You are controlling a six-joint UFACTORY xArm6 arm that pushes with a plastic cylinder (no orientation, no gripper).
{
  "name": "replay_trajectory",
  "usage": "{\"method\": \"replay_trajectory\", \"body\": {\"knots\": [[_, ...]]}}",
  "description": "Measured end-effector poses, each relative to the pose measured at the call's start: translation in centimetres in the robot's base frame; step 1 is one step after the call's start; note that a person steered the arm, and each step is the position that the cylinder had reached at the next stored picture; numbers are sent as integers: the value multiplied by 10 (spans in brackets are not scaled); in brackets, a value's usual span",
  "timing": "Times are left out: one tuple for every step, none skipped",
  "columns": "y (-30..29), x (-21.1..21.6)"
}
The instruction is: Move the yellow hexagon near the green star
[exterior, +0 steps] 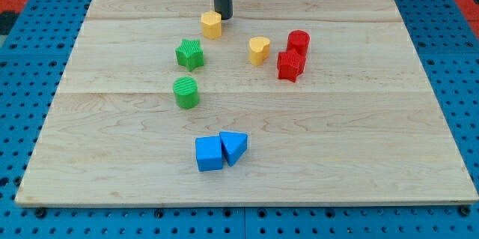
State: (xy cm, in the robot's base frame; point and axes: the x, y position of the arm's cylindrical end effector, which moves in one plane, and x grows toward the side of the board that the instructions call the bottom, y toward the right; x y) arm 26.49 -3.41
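The yellow hexagon (212,25) sits near the view's top centre of the wooden board. The green star (190,54) lies just below and to the left of it, a small gap apart. My tip (223,17) comes down from the view's top and stands right against the hexagon's upper right side.
A green cylinder (185,92) lies below the star. A yellow heart (259,49) is right of the hexagon. A red cylinder (299,42) and a red star (290,66) touch further right. A blue cube (209,153) and a blue triangle (234,147) sit together near the bottom.
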Motion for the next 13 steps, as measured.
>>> {"method": "replay_trajectory", "body": {"knots": [[-2, 0], [-4, 0], [-17, 0], [-23, 0], [-23, 0], [-5, 9], [11, 18], [11, 18], [10, 18], [6, 21], [-20, 26], [6, 45], [-17, 48]]}}
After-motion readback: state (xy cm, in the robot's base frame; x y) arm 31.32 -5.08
